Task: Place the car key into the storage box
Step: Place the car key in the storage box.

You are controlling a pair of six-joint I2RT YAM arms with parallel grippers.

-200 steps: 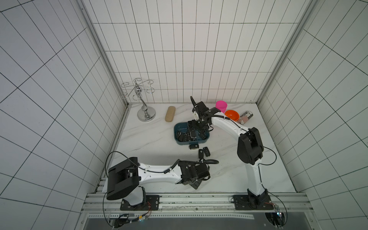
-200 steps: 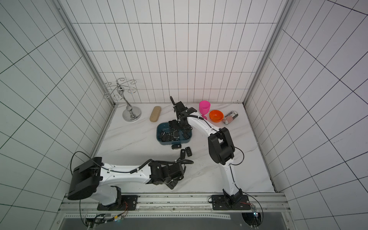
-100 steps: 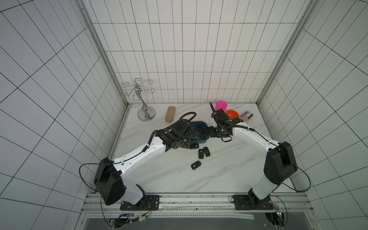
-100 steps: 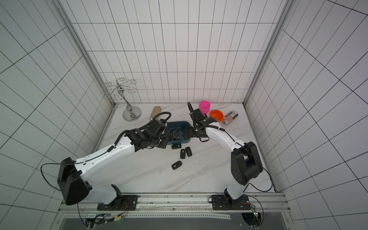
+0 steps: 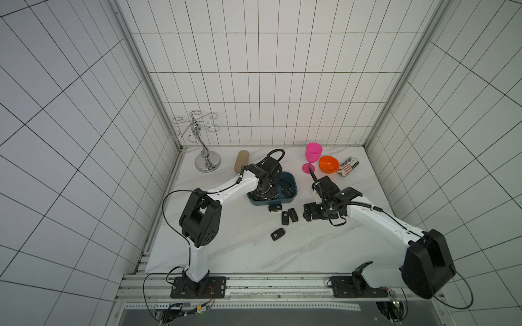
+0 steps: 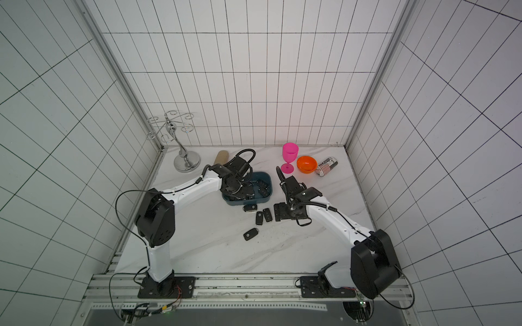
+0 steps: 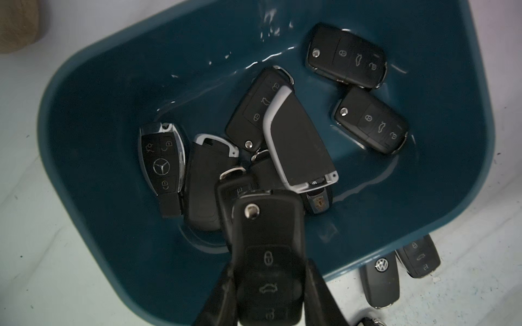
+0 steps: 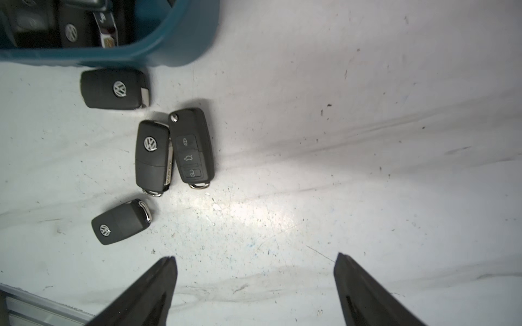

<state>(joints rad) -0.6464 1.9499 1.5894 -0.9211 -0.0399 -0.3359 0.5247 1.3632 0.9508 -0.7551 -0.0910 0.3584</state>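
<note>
The left gripper (image 7: pixel 269 265) was held above the storage box (image 7: pixel 84 127), clamped on a car key (image 7: pixel 268 225); the right gripper (image 8: pixel 254 256), beside it, was spread.

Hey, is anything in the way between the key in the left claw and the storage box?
Nothing visible. The left claw holds the car key above the open top of the storage box, which has no lid. Only other keys lie on its floor below, with bare floor beside them.
</note>
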